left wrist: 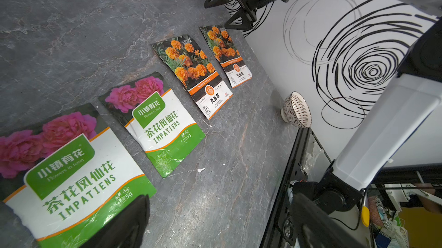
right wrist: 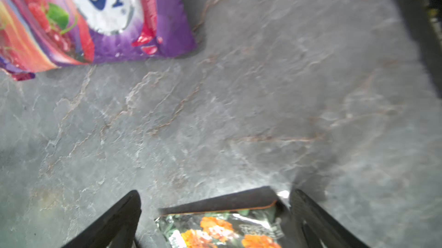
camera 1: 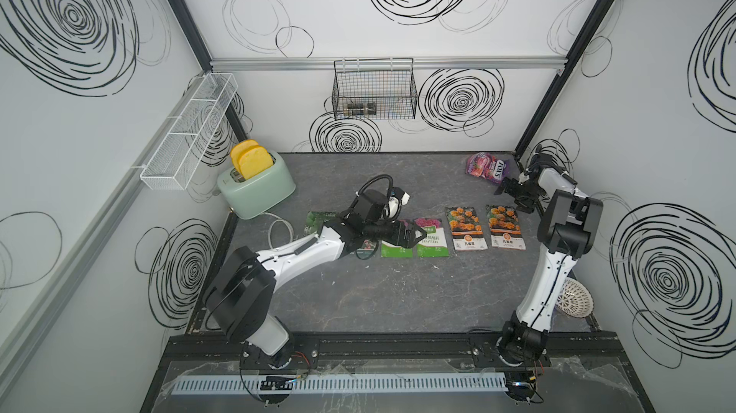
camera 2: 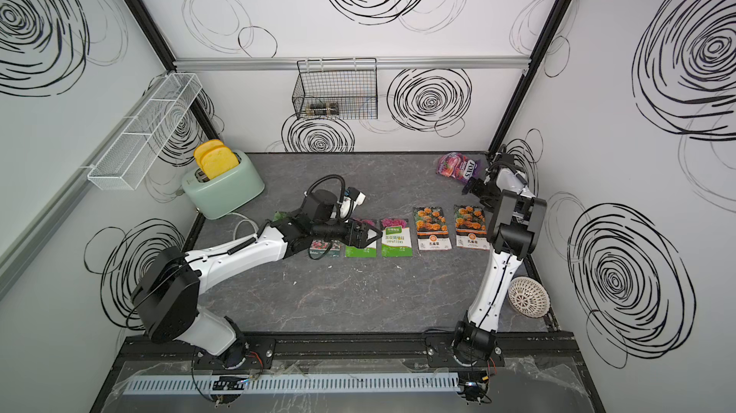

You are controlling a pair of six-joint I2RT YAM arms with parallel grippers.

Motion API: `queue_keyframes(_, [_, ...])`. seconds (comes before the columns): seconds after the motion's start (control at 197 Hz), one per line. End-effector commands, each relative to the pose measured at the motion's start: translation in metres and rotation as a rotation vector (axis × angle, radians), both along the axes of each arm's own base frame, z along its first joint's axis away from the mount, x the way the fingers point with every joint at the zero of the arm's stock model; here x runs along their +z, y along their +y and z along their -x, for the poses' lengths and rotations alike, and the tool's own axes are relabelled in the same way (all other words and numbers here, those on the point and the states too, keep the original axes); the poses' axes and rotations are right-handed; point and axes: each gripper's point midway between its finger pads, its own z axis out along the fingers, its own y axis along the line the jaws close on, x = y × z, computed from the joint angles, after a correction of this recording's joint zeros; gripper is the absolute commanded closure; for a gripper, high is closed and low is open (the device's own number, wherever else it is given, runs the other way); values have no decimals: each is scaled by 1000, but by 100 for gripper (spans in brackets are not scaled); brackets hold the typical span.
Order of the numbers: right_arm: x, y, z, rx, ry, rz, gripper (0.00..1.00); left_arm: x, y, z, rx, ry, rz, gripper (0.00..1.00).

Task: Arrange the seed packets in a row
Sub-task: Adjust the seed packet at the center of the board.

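Nearing done, I'd say: four seed packets [camera 1: 466,228] lined up mid-table; red-pink packet [camera 2: 325,247] joins them, half hidden; dark green packet [camera 1: 318,220] skewed, likely still to place; left gripper [camera 1: 417,235], right gripper [camera 1: 511,198] both spread wide, holding nothing.

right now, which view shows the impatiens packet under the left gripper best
The left wrist view: the impatiens packet fills the foreground, print readable. In both top views the left gripper hides much of it. The right wrist view misses it.
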Motion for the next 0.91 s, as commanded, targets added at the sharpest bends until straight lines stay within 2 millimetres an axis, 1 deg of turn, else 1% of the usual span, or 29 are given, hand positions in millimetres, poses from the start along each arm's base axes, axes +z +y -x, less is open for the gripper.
queue_keyframes(0.0, [-12,11,6,34,37,-7,1,4,0,-3,-11,-28,25,4])
queue_keyframes(0.238, [-14,19,12,43,33,-15,1,3,2,-2,-7,-27,24,4])
queue_keyframes(0.446, [3,20,0,55,-26,-24,1,4,2,-4,-5,-27,21,4])
queue_keyframes(0.658, [13,37,-9,107,-68,-39,2,6,3,-7,-4,-29,16,4])
queue_keyframes(0.719, [19,39,-12,115,-83,-35,2,6,4,-9,1,-31,14,4])
queue_keyframes(0.785, [27,37,-15,112,-103,-16,2,6,8,-12,9,-30,15,4])
queue_keyframes(0.846, [39,35,-19,109,-135,4,2,8,12,-17,23,-31,16,4])
queue_keyframes(0.901, [55,31,-21,103,-166,32,2,10,17,-22,39,-33,14,4])
